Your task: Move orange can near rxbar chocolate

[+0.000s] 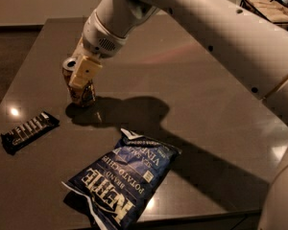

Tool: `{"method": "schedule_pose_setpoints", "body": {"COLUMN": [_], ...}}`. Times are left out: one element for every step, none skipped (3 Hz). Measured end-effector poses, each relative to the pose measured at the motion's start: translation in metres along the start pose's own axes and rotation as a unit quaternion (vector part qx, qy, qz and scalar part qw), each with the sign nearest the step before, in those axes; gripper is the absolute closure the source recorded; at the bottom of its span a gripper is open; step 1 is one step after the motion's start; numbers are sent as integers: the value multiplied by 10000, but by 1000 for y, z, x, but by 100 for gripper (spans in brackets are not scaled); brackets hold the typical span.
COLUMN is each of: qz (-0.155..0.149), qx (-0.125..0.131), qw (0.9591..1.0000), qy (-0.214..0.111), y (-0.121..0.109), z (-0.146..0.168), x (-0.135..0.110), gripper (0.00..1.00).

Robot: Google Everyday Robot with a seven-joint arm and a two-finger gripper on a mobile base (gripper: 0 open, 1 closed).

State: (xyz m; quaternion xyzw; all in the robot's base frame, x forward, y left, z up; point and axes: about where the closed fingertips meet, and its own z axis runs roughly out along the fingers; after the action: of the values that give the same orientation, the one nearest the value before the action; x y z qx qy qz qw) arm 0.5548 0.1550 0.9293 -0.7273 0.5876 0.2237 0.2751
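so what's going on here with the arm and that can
The robot arm's gripper is opening to let go of the orange can, low over the table. The rxbar chocolate lies flat further left in view, nearer the front edge, apart from the can. A blue chip bag lies in the foreground.

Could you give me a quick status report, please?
Gripper letting go of orange can, table's left side. Rxbar chocolate lower left, apart. Chip bag not between them.
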Motion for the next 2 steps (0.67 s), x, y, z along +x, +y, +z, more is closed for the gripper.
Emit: {"method": "schedule_pose_setpoints", "body": {"qz": [-78,-150], "qx": [-130,-239], "qw": [9999,9996], "qy": [-63,-99], "y": [6,11], "z": [8,13], "x": [-1,-2], "gripper": [59,36]}}
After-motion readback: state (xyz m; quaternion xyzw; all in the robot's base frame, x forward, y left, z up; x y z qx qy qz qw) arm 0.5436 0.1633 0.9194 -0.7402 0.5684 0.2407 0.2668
